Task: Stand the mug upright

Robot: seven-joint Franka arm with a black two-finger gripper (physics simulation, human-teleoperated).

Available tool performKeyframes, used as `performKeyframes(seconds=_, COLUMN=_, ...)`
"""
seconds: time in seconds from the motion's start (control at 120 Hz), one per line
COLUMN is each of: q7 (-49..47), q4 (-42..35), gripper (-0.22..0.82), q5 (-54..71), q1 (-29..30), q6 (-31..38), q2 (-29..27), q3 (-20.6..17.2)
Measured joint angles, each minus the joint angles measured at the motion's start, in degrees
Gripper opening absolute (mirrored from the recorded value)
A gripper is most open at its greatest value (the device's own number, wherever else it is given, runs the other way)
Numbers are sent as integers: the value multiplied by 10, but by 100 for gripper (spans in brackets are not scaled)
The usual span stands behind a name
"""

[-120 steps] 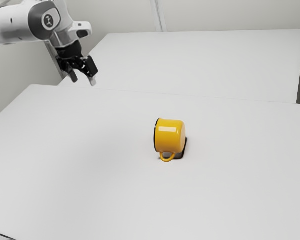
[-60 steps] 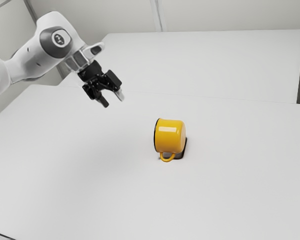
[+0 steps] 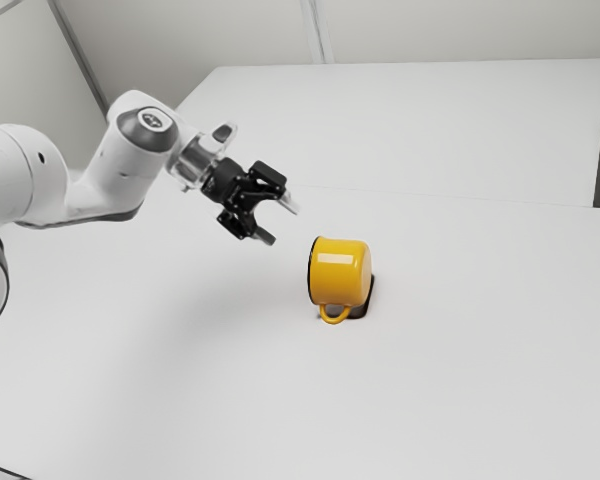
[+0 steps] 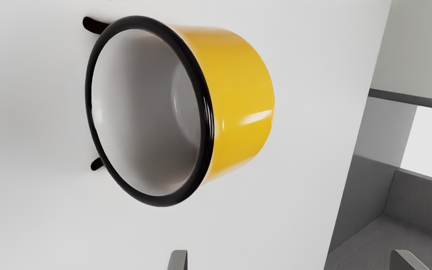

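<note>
Well, in the exterior view the mug (image 3: 342,275) lies sideways at four o'clock from the wide-open, empty hand (image 3: 280,224); gripping and righting remain.

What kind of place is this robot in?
Probably a lab or workroom for robots: there's a robot arm over a big white table, a yellow mug lying on its side, and plain pale walls.

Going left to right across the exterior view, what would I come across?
White robot arm, its black jaws, standing open, then the yellow mug, lying on its side.
</note>
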Motion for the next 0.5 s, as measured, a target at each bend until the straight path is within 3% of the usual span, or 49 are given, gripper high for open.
performKeyframes(seconds=0.5, q7=15, q4=-41, gripper=59, q5=-109, q1=-20, q6=89, q2=45, q3=0)
